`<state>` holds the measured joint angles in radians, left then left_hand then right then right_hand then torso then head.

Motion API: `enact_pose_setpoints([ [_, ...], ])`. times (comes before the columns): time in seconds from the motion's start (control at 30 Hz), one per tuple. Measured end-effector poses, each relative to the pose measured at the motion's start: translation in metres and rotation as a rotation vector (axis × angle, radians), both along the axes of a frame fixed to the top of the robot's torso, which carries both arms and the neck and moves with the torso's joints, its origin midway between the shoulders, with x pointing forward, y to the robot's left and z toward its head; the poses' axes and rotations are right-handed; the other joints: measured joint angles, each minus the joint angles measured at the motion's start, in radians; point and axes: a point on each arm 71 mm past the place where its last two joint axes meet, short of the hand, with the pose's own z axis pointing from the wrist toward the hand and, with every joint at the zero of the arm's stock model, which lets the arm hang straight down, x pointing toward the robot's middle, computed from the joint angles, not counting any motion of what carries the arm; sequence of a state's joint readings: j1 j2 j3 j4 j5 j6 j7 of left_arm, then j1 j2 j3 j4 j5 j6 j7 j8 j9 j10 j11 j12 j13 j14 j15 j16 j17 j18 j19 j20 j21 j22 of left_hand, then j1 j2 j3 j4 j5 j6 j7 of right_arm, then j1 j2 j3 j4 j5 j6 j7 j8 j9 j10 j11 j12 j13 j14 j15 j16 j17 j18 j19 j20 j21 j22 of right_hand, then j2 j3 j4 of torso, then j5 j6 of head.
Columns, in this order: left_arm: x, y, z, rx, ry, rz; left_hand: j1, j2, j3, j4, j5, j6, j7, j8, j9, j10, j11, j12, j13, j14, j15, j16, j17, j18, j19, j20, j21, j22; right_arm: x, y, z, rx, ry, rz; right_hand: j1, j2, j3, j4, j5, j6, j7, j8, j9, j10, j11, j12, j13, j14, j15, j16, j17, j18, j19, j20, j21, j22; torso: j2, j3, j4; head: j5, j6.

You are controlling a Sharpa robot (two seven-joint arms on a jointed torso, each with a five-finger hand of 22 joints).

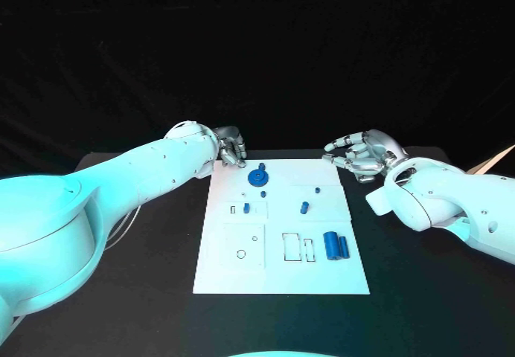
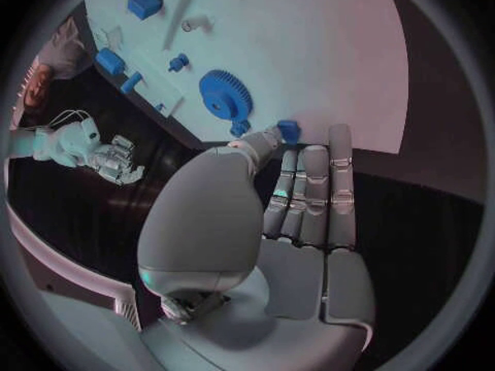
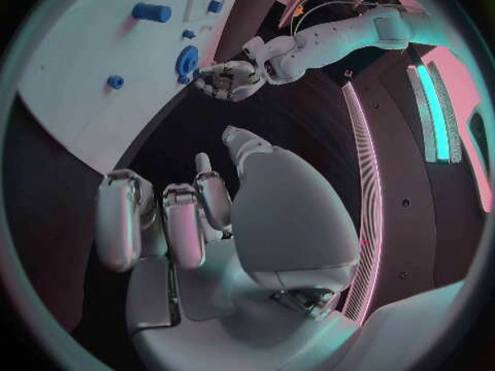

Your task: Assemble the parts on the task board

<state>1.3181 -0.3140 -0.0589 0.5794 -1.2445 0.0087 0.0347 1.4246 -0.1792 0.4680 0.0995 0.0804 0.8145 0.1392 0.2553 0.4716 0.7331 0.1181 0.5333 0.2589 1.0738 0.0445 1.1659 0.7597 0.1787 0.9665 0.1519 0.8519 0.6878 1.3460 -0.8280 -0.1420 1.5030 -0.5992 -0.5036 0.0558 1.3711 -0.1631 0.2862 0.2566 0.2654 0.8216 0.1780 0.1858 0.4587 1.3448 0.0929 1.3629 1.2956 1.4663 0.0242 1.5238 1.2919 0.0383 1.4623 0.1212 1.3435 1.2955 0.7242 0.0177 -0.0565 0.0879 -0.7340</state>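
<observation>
A small blue part [image 2: 289,130] is by the left hand [image 1: 230,143] beside the gear [image 1: 257,177]; the right hand [image 1: 362,155] is held empty, fingers apart.

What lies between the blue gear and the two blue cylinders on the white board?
In the head view, a small blue peg stands between the blue gear and cylinders.

Black table [image 1: 429,297]; white task board [image 1: 281,275] flat at centre.

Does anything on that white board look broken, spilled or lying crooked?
Nothing stands out. The task board lies flat, and the blue gear and blue cylinders look whole. The left hand is open at a small blue part.
</observation>
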Motion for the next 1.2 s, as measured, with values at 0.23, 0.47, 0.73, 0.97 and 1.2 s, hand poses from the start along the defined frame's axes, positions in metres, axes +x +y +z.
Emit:
enact_pose_setpoints([
  [0.23, 0.0001, 0.0004, -0.0037, 0.004, 0.009, 0.005, 0.000, 0.000, 0.000, 0.000, -0.009, 0.015, 0.002, 0.000, -0.014, 0.000, 0.000, 0.000, -0.006, 0.001, 0.000, 0.019, 0.000, 0.000, 0.000, 0.000, 0.012, 0.005, 0.0000, 0.0006, 0.0000, 0.000, 0.000, 0.001, 0.000, 0.000, 0.000, 0.000, 0.000, 0.000, 0.000, 0.000, 0.000, 0.000, 0.000, 0.000, 0.000, 0.000, 0.000, 0.000, 0.000, 0.000, 0.000, 0.000, 0.000, 0.000, 0.000, 0.0003, 0.0000, -0.003, -0.003],
  [0.47, 0.0006, 0.0018, -0.0045, 0.011, 0.023, 0.014, 0.000, 0.000, 0.021, 0.020, -0.009, 0.014, 0.002, -0.035, -0.033, 0.000, 0.000, -0.025, -0.016, 0.005, -0.005, 0.027, -0.010, 0.000, 0.000, 0.000, 0.015, 0.021, 0.0001, 0.0011, -0.0001, 0.000, 0.001, 0.003, 0.000, 0.000, 0.000, 0.000, 0.000, 0.000, 0.000, 0.000, 0.000, 0.000, 0.000, 0.000, 0.000, 0.000, 0.000, 0.000, 0.000, 0.000, 0.000, 0.000, 0.000, 0.000, 0.000, 0.0007, 0.0012, -0.005, -0.005],
  [0.73, 0.0008, 0.0035, -0.0053, 0.019, 0.030, 0.022, 0.000, 0.000, 0.021, 0.020, -0.009, 0.002, 0.014, -0.047, -0.039, 0.000, 0.000, -0.035, -0.047, 0.005, -0.004, 0.039, -0.020, 0.000, 0.000, 0.000, 0.023, 0.025, 0.0002, 0.0012, -0.0001, 0.000, 0.001, 0.003, 0.000, 0.000, 0.000, 0.000, 0.000, 0.000, 0.000, 0.000, 0.000, 0.000, 0.000, 0.000, 0.000, 0.000, 0.000, 0.000, 0.000, 0.000, 0.000, 0.000, 0.000, 0.000, -0.001, 0.0007, 0.0018, -0.006, -0.005],
  [0.97, 0.0011, 0.0047, -0.0052, 0.022, 0.027, 0.026, 0.009, 0.010, 0.021, 0.020, -0.009, 0.020, -0.004, -0.047, -0.051, 0.009, -0.002, -0.035, -0.057, 0.022, 0.011, 0.081, -0.019, 0.000, 0.000, 0.000, 0.035, 0.033, 0.0002, 0.0012, -0.0002, 0.000, 0.001, 0.003, 0.000, 0.000, 0.000, 0.000, 0.000, 0.000, 0.000, 0.000, 0.000, 0.000, 0.000, 0.000, 0.000, 0.000, 0.000, 0.000, 0.000, 0.000, 0.000, 0.000, 0.000, 0.000, -0.001, 0.0007, 0.0028, -0.006, -0.004],
  [1.2, 0.0012, 0.0052, -0.0053, 0.021, 0.015, 0.021, 0.009, 0.010, 0.021, 0.020, -0.009, 0.051, -0.009, -0.047, -0.064, 0.047, -0.008, -0.055, -0.077, 0.063, -0.002, 0.112, -0.003, 0.000, 0.000, 0.000, 0.063, 0.064, 0.0002, 0.0012, -0.0003, -0.001, 0.002, 0.005, 0.000, 0.000, 0.000, 0.000, 0.000, 0.000, 0.000, 0.000, 0.000, 0.000, 0.000, 0.000, 0.000, 0.000, 0.000, 0.000, 0.000, 0.000, 0.000, 0.000, 0.000, 0.000, 0.000, 0.0007, 0.0030, -0.005, -0.004],
])
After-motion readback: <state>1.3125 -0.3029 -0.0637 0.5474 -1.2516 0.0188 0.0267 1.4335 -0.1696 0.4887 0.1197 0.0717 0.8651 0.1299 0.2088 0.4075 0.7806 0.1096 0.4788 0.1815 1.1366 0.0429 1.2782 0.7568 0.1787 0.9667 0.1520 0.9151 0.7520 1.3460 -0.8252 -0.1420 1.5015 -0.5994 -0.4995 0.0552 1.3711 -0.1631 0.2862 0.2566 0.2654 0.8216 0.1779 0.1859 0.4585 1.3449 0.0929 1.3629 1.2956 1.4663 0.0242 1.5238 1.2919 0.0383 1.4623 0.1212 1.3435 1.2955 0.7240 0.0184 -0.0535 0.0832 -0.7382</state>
